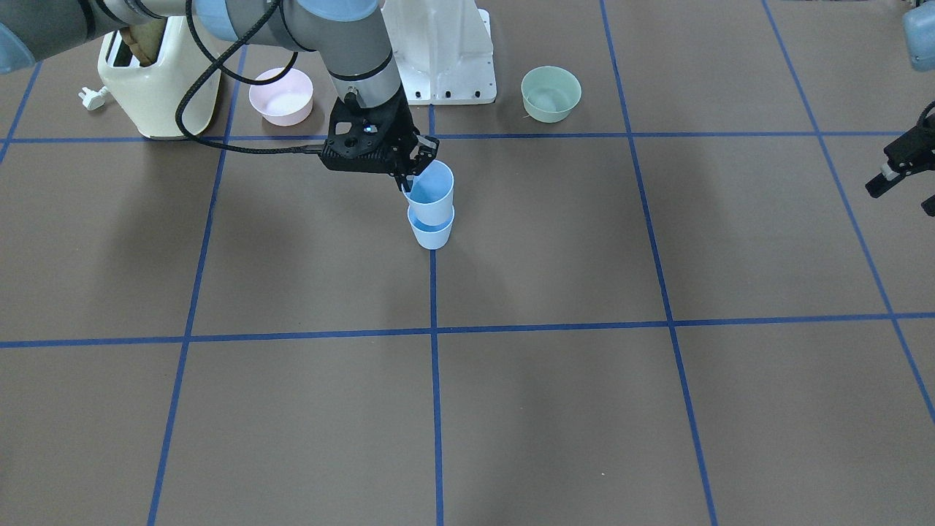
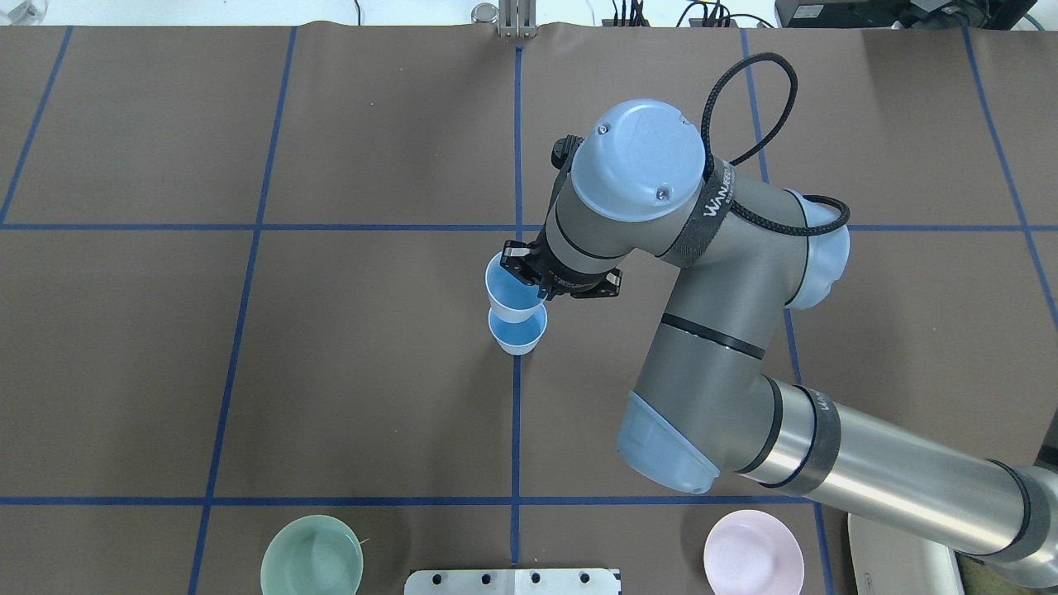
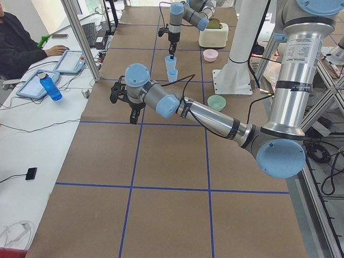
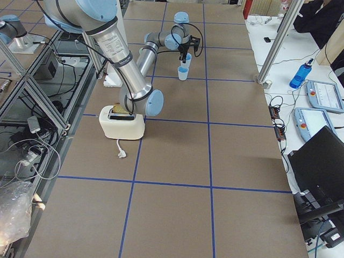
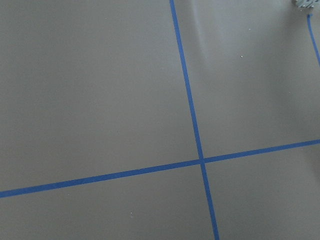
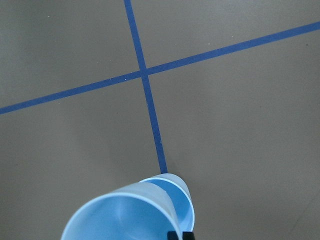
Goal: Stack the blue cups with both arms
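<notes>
Two pale blue cups stand near the table's middle on a blue tape line. The lower cup [image 1: 431,232] [image 2: 518,333] rests on the table. The upper cup [image 1: 431,191] [image 2: 506,289] is tilted slightly, with its base in the lower cup's mouth. My right gripper [image 1: 410,183] [image 2: 529,281] is shut on the upper cup's rim, one finger inside it. The right wrist view shows the upper cup [image 6: 120,215] close up, with the lower cup's rim [image 6: 181,192] behind it. My left gripper [image 1: 902,172] [image 3: 129,105] hangs open and empty, far off to the side above bare table.
A cream toaster [image 1: 157,80], a pink bowl [image 1: 281,95], the white base [image 1: 438,51] and a green bowl [image 1: 551,93] stand along the robot's side. An operator [image 3: 21,37] sits at the bench beyond the table's far edge.
</notes>
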Action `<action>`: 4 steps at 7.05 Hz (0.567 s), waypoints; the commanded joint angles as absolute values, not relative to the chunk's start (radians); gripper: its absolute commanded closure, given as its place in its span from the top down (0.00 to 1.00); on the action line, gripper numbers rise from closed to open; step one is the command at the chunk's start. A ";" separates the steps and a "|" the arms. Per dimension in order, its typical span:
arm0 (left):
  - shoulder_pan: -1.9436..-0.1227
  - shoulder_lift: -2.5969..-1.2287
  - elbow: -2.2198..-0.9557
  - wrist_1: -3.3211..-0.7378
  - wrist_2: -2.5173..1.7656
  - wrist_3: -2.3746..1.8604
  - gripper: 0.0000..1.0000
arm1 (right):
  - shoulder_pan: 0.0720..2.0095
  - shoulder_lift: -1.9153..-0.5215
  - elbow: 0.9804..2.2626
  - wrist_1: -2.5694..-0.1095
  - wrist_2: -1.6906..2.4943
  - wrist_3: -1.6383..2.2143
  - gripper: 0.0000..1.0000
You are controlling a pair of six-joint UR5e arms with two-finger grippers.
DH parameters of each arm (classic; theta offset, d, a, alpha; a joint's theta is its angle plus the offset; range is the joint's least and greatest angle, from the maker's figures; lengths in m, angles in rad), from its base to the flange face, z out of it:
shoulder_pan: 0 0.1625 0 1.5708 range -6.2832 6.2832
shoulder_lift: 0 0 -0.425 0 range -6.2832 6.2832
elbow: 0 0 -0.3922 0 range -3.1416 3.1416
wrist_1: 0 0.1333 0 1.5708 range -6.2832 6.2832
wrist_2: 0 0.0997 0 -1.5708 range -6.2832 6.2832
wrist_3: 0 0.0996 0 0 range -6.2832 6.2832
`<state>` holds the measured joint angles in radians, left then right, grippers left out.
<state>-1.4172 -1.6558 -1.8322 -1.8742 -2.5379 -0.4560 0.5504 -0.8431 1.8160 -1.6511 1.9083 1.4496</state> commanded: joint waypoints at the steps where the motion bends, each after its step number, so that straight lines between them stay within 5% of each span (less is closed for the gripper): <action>1: -1.425 -1.623 -1.832 -1.922 -2.539 -0.456 0.97 | 0.549 -0.842 1.799 -1.646 1.907 1.450 0.00; 4: -1.428 -1.603 -1.830 -1.950 -2.539 -0.456 0.97 | 0.545 -0.841 1.789 -1.643 1.904 1.448 0.00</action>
